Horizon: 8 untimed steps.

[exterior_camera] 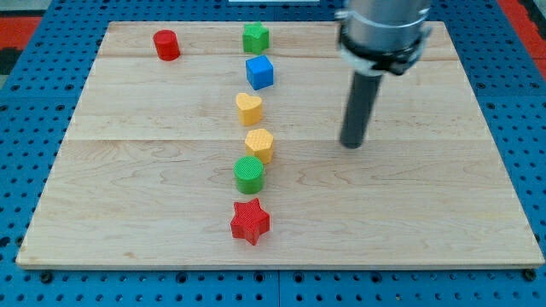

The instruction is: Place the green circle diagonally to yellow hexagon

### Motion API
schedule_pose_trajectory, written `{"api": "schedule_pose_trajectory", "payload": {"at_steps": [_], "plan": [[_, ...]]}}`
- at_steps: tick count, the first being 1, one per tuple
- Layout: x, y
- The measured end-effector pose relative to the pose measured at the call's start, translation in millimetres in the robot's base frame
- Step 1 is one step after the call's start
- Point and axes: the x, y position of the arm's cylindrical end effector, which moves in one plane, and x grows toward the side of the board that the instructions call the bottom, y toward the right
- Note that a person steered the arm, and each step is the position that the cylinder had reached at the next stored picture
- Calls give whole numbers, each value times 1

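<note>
I count seven ridged little blocks on my smooth wooden board (128, 213). Going up the middle: red star (249, 221), green circle (249, 174) touching the yellow hexagon (259, 145), yellow heart (248, 108), blue cube (259, 72), green star (255, 37); red cylinder (166, 44) upper left. My tip (351, 145) holds nothing, right of the hexagon, well apart.

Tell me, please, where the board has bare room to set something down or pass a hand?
Bare wood lies at the view's left, below the red cylinder. The view's right is open too, past my tip. Crowded: the middle column of green star, blue cube, yellow heart, yellow hexagon, green circle, red star.
</note>
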Motion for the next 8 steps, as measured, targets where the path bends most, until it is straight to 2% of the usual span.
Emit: {"api": "schedule_pose_trajectory", "payload": {"at_steps": [1, 2, 3, 4, 5, 6, 7, 8], "plan": [[-11, -76], [23, -147], [38, -244], [32, -222], [-12, -179], [-56, -63], [10, -27], [48, -27]]}}
